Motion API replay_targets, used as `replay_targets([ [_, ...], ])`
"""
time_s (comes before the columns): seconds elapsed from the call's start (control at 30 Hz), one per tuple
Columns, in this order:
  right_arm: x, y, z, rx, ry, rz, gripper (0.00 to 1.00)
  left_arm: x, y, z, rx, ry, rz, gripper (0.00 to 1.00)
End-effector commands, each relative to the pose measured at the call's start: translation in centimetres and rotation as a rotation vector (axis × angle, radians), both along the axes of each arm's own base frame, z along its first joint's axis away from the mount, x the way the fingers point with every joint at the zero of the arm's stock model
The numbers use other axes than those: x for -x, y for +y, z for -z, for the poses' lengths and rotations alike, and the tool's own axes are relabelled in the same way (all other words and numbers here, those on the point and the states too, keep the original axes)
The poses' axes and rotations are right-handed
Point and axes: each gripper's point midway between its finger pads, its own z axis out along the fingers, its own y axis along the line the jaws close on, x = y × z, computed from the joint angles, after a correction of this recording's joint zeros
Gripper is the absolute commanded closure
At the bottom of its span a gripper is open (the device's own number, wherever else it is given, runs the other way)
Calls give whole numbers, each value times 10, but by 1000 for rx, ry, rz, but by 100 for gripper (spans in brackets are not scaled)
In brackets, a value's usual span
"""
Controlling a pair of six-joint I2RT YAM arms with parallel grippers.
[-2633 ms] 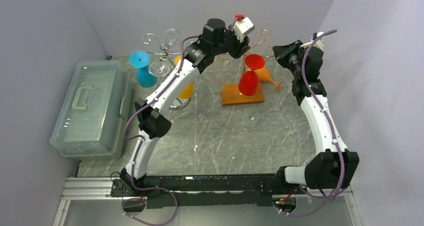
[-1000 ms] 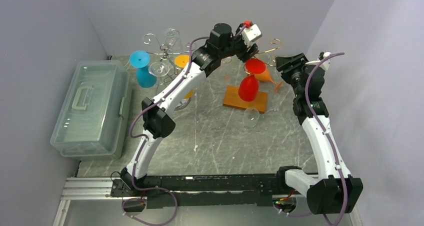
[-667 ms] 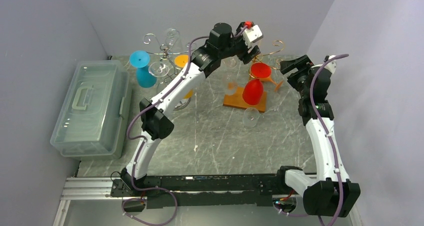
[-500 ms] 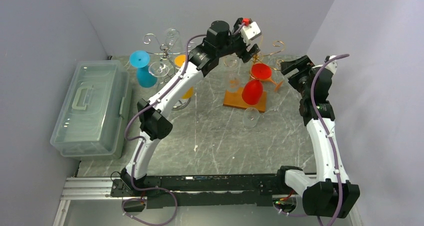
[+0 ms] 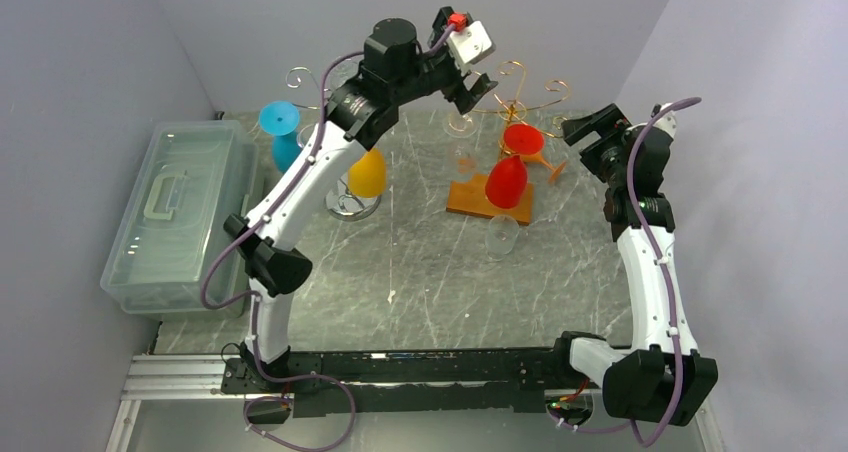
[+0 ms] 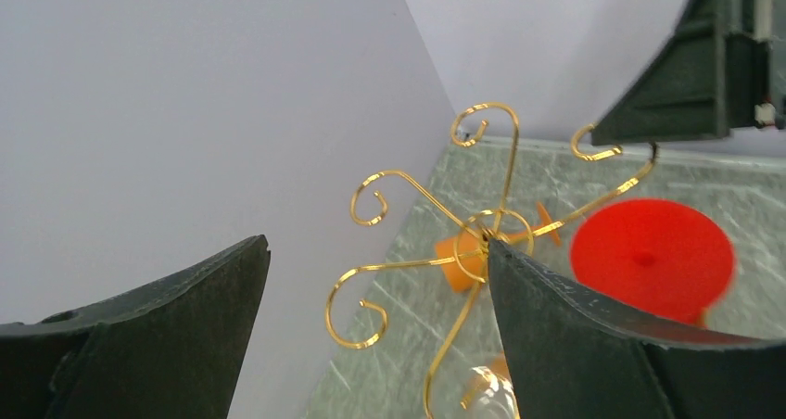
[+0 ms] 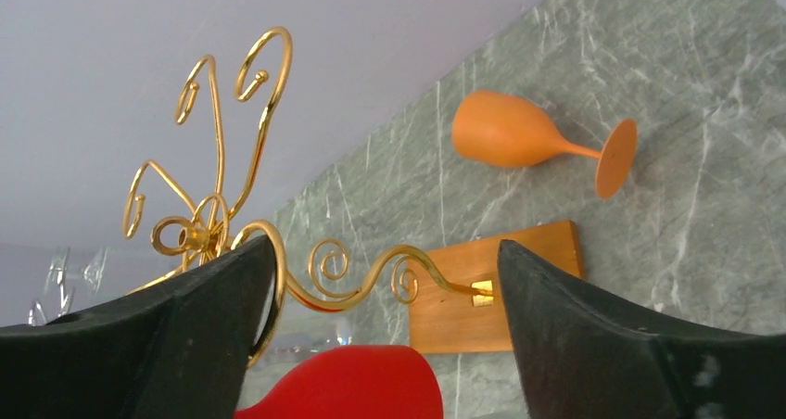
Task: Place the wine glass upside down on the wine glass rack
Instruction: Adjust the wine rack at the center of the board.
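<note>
A red wine glass (image 5: 506,182) hangs upside down, foot on top, from the gold wire wine glass rack (image 5: 468,197) on its wooden base. Its round foot (image 6: 652,257) shows in the left wrist view, its bowl (image 7: 352,382) low in the right wrist view. My left gripper (image 5: 480,90) is open above and left of the rack's curled hooks (image 6: 496,224), holding nothing. The right gripper (image 5: 580,130) is open just right of the rack, also without anything in it. Between the right fingers I see the rack's arm and base (image 7: 491,298).
An orange glass (image 5: 545,162) lies on its side behind the rack. A clear glass (image 5: 503,237) lies in front of the base. At the back left stands a silver rack (image 5: 345,207) with a yellow glass (image 5: 368,175) and a blue glass (image 5: 283,142). A lidded plastic box (image 5: 175,217) is far left.
Both grippers have opened and drawn back from the red glass, which now hangs on the gold rack. The left arm has risen and swung left; the right has backed off slightly.
</note>
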Motion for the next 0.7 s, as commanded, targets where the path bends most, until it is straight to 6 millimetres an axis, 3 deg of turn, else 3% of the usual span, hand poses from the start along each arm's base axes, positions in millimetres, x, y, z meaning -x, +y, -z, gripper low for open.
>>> replay_targets([
  [0.0, -2, -5, -16, 3, -20, 4, 2, 24, 13, 20, -111, 45, 42, 7],
  [0.17, -6, 1, -37, -13, -73, -27, 0, 36, 17, 44, -176, 103, 75, 9],
  [0.43, -3, 1, -74, 8, -144, -34, 0, 46, 26, 36, -193, 65, 87, 10],
  [0.67, -35, 0, -85, 16, -170, -65, 5, 58, 32, 37, -226, 36, 98, 9],
])
